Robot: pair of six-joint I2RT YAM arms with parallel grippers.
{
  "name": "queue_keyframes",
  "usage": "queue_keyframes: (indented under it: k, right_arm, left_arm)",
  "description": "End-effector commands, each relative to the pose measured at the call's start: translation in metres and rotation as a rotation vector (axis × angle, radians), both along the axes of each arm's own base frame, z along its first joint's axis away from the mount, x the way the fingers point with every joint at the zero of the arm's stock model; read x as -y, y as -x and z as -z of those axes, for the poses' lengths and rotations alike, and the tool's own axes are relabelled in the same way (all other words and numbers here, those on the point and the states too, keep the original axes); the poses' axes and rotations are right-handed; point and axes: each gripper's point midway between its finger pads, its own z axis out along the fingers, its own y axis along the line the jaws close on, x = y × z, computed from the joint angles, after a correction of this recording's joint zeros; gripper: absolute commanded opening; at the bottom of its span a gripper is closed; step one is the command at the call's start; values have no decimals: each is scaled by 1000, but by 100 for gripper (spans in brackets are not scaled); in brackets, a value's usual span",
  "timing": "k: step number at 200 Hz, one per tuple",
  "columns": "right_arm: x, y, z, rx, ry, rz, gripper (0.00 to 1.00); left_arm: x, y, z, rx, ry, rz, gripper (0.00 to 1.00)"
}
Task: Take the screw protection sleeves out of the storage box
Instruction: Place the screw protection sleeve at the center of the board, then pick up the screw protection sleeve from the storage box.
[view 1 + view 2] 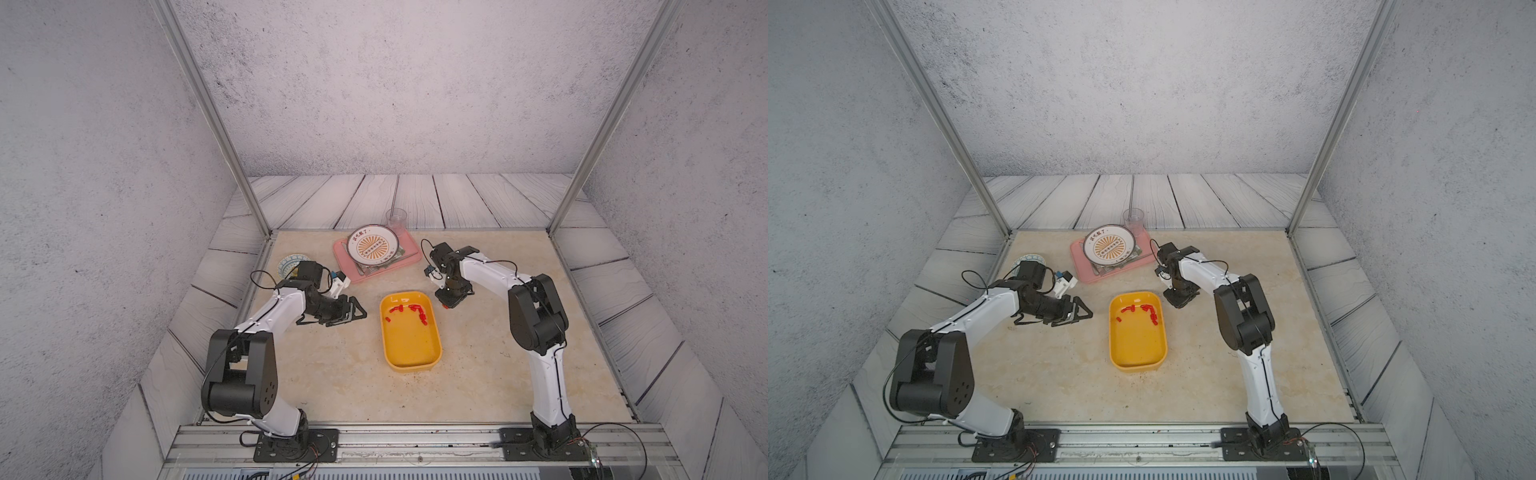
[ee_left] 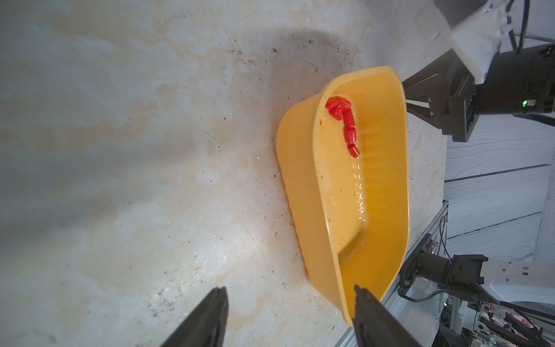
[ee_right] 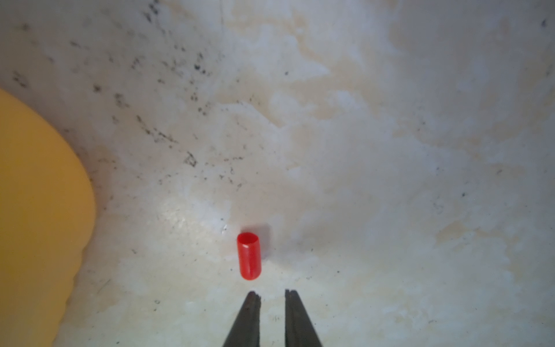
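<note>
The yellow storage box (image 1: 411, 361) stands mid-table in both top views. Several red screw protection sleeves (image 1: 417, 311) lie in a curved row at its far end, also seen in the left wrist view as sleeves (image 2: 345, 120) inside the box (image 2: 300, 180). My right gripper (image 1: 449, 304) points down just right of the box's far corner. In the right wrist view one sleeve (image 3: 249, 256) rests on the table just ahead of the gripper (image 3: 272, 292), whose jaws stand slightly open and hold nothing. The left gripper (image 1: 359, 311) hovers open to the box's left, also seen as the gripper (image 2: 289, 288).
A pink tray (image 1: 410, 246) at the back carries a round patterned plate (image 1: 372, 245). A clear cup (image 1: 396, 218) stands behind it. A small blue patterned dish (image 1: 286, 264) sits behind my left arm. Metal posts frame the table's back corners.
</note>
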Motion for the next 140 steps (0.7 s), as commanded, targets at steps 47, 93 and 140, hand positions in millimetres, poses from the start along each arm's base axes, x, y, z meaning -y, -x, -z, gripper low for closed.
queue_keyframes:
  k: [47, 93, 140]
  right_arm:
    - [-31, 32, -51, -55, -198, -42, 29]
    - [-76, 62, -77, -8, -248, -187, 32]
    - [-128, 78, -67, 12, -302, -265, 32]
  left_arm:
    - [-2, -5, -14, 54, -5, 15, 71]
    - [-7, -7, -14, 70, -40, 19, 70]
    - [-19, -14, -13, 74, -60, -29, 71]
